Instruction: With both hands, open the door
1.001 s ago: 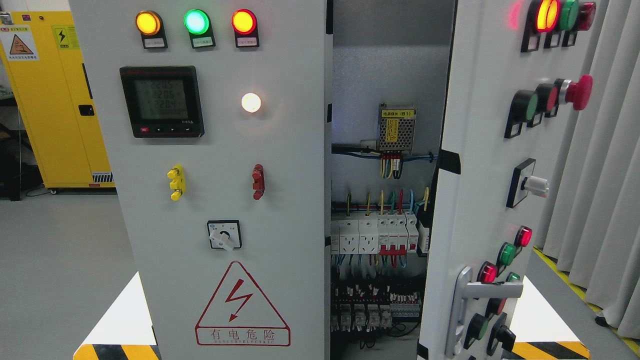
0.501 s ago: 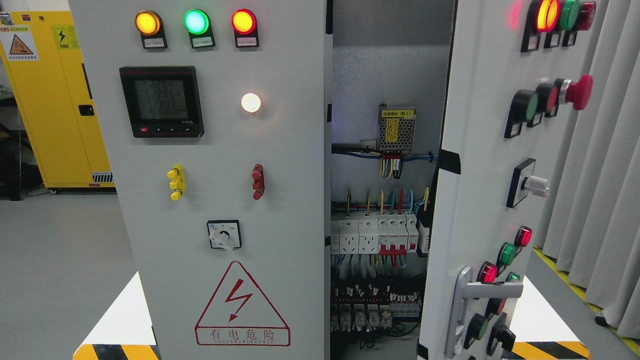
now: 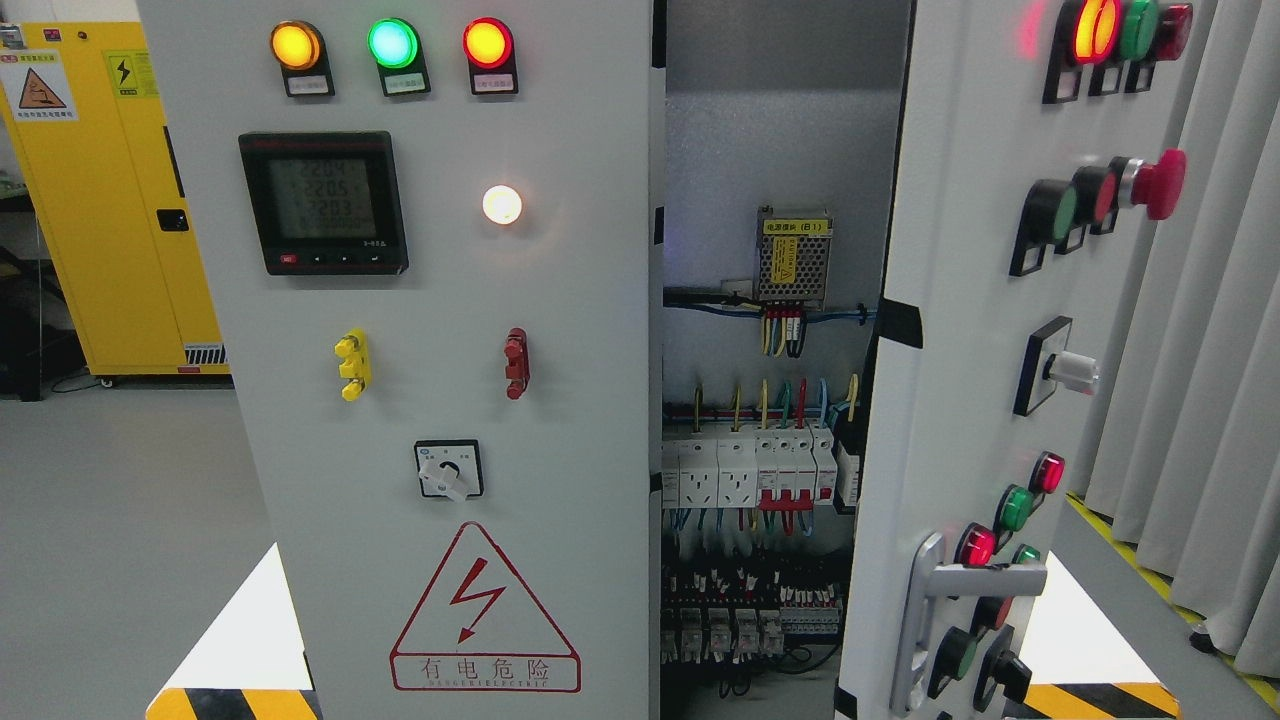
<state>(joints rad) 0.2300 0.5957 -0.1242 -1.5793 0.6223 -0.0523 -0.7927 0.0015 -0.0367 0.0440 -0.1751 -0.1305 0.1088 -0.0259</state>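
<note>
A grey electrical cabinet fills the head view. Its left door is flat to the camera, carrying four lit lamps, a digital meter, a rotary switch and a red warning triangle. The right door stands swung outward, edge toward me, with a silver lever handle low on it and several buttons. Between the doors the interior shows breakers, wiring and a power supply. Neither hand nor arm appears in the view.
A yellow safety cabinet stands at the back left on the grey floor. Grey curtains hang at the right. Yellow-black hazard tape marks the floor near the cabinet's base.
Only the meter's digits have flickered; the doors stay where they were.
</note>
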